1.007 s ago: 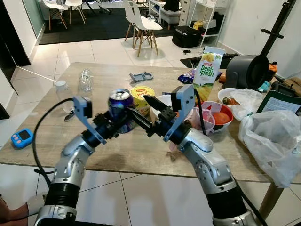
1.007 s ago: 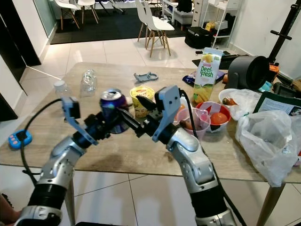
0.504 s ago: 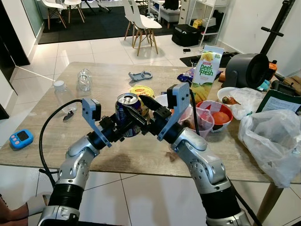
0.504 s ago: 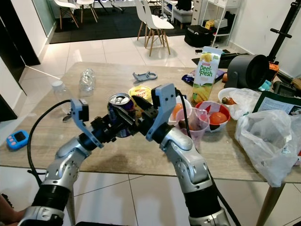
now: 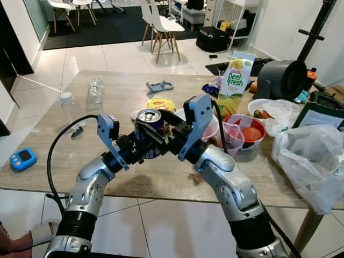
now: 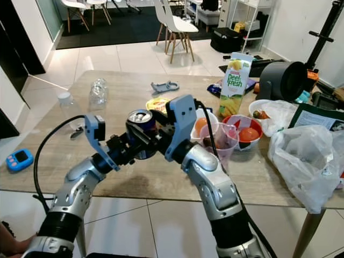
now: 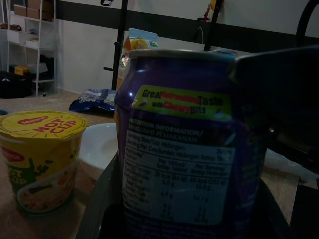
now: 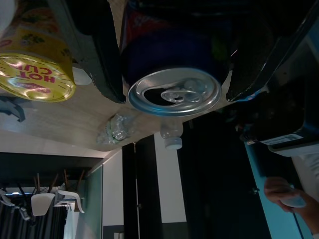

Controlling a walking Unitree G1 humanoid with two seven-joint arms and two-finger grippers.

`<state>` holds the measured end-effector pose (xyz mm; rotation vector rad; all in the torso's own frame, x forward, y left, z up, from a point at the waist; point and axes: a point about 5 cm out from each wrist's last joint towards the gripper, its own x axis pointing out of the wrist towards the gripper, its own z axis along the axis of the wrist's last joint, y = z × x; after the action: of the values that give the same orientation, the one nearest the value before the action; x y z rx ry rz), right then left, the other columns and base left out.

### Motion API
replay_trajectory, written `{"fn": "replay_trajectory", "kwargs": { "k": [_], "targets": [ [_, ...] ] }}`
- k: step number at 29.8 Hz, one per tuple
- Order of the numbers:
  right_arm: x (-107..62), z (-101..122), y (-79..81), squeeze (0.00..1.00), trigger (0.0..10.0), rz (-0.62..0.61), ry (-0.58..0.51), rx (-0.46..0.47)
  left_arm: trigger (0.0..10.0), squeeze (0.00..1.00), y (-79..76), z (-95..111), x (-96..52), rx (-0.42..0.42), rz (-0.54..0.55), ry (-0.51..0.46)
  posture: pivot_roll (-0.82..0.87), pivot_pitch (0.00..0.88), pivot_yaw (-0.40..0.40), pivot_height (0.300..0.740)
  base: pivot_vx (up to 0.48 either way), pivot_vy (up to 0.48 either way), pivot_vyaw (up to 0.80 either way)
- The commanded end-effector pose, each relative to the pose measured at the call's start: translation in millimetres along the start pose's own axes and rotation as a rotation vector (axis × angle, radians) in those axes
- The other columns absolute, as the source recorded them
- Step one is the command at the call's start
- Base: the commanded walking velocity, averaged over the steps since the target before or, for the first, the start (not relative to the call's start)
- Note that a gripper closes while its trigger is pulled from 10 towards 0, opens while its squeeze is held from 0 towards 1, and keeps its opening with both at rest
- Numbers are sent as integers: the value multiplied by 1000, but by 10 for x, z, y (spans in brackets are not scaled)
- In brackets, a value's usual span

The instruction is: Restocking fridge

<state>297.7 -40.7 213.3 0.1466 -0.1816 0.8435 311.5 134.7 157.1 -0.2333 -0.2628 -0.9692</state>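
Purple drink can (image 5: 149, 134), label reading "Great ... Taste", "Nutrition Information"; held upright above the wooden table (image 5: 123, 97), near its front edge. Left gripper (image 5: 148, 144) reaches in from the left and clamps the can's body; right gripper (image 5: 161, 126) comes from the right, fingers (image 8: 102, 59) spread either side of its top. Behind: yellow "Hot Cup" noodle cup (image 5: 161, 107); "Peel Fresh" juice carton (image 5: 235, 80).

1. My head stereo pair looks forward and down over the wooden table (image 5: 161, 177), both eyes sharing it.
2. My left wrist camera sits very near the purple can (image 7: 184, 144), side-on.
3. My right wrist camera faces its silver top at centre frame.
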Motion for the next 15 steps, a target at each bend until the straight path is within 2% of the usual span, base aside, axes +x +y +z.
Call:
{"fn": "replay_trajectory", "kwargs": {
  "k": [1, 14, 15],
  "targets": [
    [31, -32, 28, 0, 10000, 14, 22, -4, 10000, 0, -62, -78, 19, -14, -27, 14, 81, 13, 7, 740, 0, 0, 0],
    [45, -68, 7, 0, 10000, -8, 72, -21, 10000, 0, -134, -147, 42, -2, -65, 51, 81, 16, 7, 740, 0, 0, 0],
    [44, -69, 7, 0, 8275, -7, 74, -20, 10000, 0, -135, -149, 42, 0, -67, 54, 81, 16, 7, 740, 0, 0, 0]
  ]
}}
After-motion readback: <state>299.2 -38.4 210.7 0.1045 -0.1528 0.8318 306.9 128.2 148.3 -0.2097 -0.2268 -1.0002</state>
